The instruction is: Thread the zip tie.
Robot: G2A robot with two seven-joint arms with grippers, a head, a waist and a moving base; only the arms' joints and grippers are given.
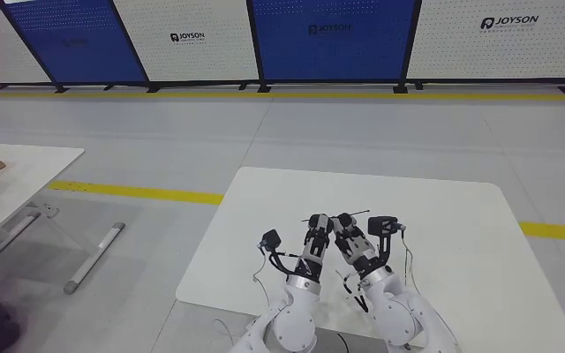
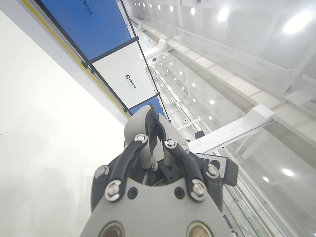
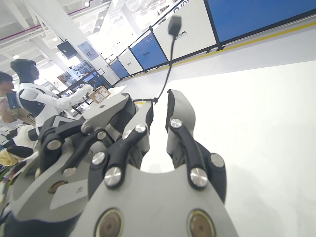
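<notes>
Nearest in the right wrist view, the right gripper [image 3: 160, 104] has its fingers spread, with a clear gap between them, above the white bench [image 3: 259, 114]. Just past their tips runs the black zip tie [image 3: 166, 80]. A small knot-like head sits near one fingertip, and a short strap leads sideways into the left gripper [image 2: 154, 115]. That gripper's fingers are pressed together on the strap, though the contact itself is hidden. The tie's long end rises away into a blurred dark blob, hard to make out.

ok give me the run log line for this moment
left gripper: shut on zip tie | right gripper: open, tips beside zip tie | place: both over white table | threaded: cannot tell
</notes>
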